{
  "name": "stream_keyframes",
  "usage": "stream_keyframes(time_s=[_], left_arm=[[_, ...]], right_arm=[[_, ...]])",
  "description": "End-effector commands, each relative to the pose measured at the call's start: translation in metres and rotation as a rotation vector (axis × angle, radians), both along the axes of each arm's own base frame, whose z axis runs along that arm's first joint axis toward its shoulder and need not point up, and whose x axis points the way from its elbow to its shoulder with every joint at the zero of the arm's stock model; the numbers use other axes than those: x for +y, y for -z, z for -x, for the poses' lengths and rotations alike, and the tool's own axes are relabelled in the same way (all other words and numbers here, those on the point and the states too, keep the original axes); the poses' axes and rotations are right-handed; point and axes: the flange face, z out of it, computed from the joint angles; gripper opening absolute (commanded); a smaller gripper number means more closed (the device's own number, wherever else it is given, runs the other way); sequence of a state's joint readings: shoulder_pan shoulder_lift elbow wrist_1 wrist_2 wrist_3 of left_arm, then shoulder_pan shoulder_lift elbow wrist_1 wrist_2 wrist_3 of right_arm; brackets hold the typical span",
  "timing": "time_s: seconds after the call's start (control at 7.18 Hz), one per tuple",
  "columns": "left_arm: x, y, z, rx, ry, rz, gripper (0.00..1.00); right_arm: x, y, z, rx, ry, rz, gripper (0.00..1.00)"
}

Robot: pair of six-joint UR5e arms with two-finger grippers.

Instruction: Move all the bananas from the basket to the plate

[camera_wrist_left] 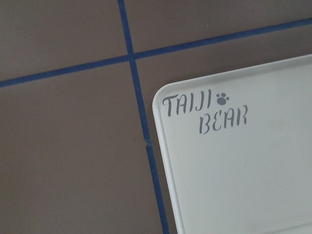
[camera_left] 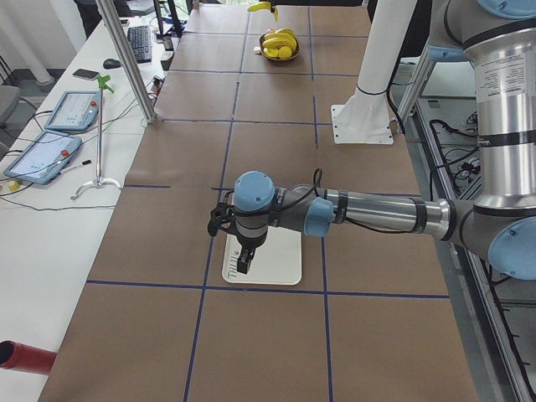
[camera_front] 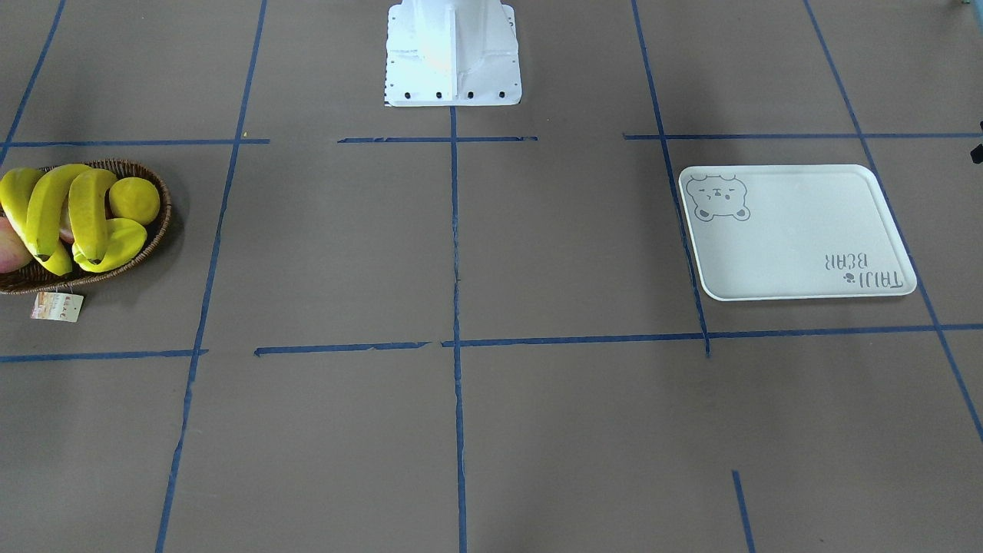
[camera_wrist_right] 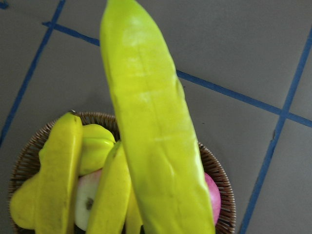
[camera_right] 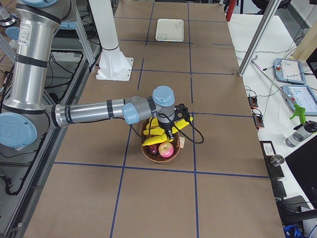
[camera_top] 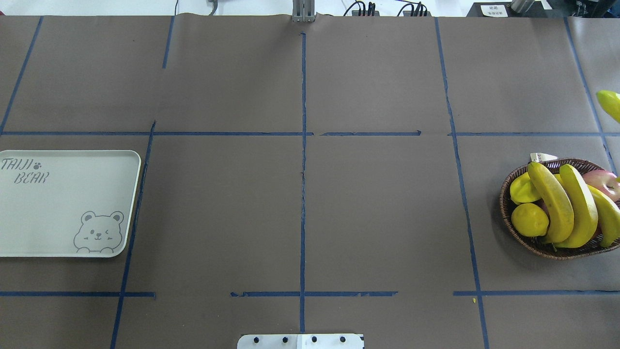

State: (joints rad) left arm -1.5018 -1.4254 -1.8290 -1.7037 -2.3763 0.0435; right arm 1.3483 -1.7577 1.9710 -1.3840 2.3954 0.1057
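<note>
Brown wicker basket (camera_top: 504,213), bench 3 o'clock, holds three bright yellow bananas (camera_top: 557,203) lying side by side. A fourth banana (camera_wrist_right: 151,126) hangs clear above it. White bear-printed plate (camera_top: 48,218) lies flat at 9 o'clock.

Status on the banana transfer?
Left gripper over plate, right gripper above basket; left jaw state unreadable, right jaws closed on a banana. One banana aloft above basket, three bananas inside; plate bare. Nothing in the way.

Yellow bananas (camera_top: 557,208), brown woven basket (camera_top: 537,246), white bear-printed plate (camera_top: 48,218).
</note>
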Motion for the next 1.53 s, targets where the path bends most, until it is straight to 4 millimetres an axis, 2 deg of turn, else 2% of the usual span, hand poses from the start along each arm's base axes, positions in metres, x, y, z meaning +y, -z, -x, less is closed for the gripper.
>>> stream_keyframes(time_s=[0.0, 0.14, 0.28, 0.42, 0.56, 0.7, 0.97, 1.11, 1.39], left_arm=[[-0.011, 0.013, -0.001, 0.010, -0.008, -0.068, 1.00], [-0.014, 0.022, -0.004, 0.016, -0.007, -0.115, 1.00], [-0.014, 0.028, -0.038, 0.054, -0.074, -0.142, 1.00], [-0.016, 0.047, -0.072, 0.101, -0.085, -0.093, 1.00], [-0.034, 0.079, -0.095, 0.142, -0.029, -0.068, 1.00], [-0.039, 0.102, -0.131, 0.191, -0.007, -0.027, 1.00], [-0.056, 0.177, -0.196, 0.304, 0.025, 0.019, 0.99], [-0.055, 0.216, -0.245, 0.352, 0.000, 0.071, 0.99], [-0.040, 0.310, -0.336, 0.447, -0.091, 0.103, 0.99]], right_arm=[[-0.009, 0.060, 0.056, -0.098, -0.043, 0.090, 0.05], [-0.017, 0.085, 0.087, -0.124, -0.068, 0.115, 0.05], [-0.019, 0.115, 0.141, -0.134, -0.093, 0.135, 0.05], [-0.019, 0.147, 0.191, -0.147, -0.147, 0.150, 0.06], [-0.017, 0.172, 0.221, -0.173, -0.169, 0.172, 0.06], [-0.010, 0.199, 0.255, -0.198, -0.177, 0.178, 0.06], [0.015, 0.262, 0.335, -0.265, -0.199, 0.195, 0.06], [0.020, 0.279, 0.364, -0.276, -0.224, 0.174, 0.06], [0.025, 0.320, 0.402, -0.330, -0.231, 0.211, 0.06]])
